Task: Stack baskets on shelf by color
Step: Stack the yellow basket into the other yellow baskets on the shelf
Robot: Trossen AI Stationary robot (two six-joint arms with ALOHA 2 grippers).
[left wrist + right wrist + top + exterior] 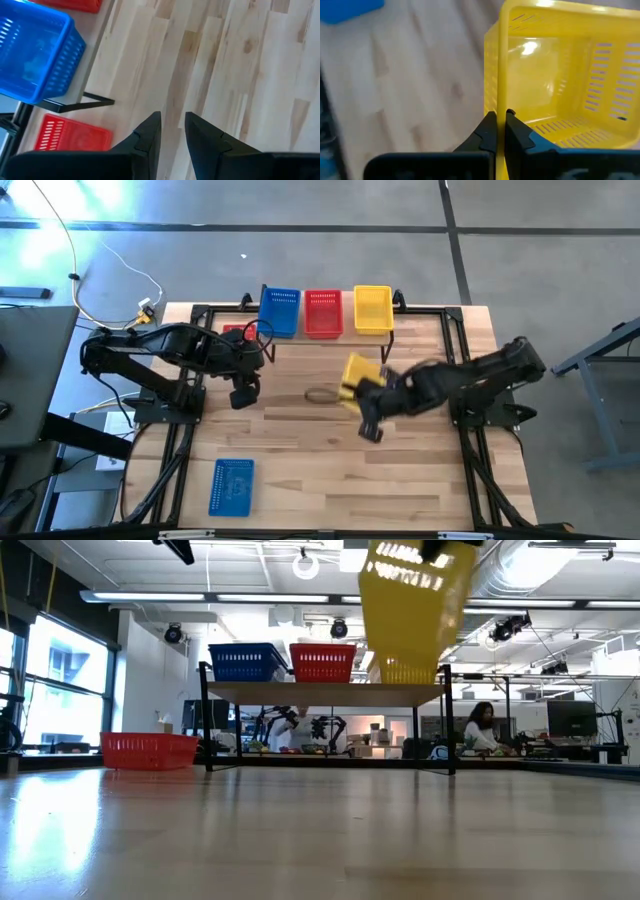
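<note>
Here the right end effector point(497, 131) pinches a lifted yellow basket's point(560, 80) rim.

Right gripper point(497, 120) hangs mid-table with jaws clamped; left gripper point(172, 125) waits, jaws slightly parted.

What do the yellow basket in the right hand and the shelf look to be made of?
Yellow basket: likely glossy moulded plastic, given the slotted walls and light glare; the right hand pinches its rim. Shelf: a pale, matte board, seemingly wood, on thin black legs, probably metal.
</note>
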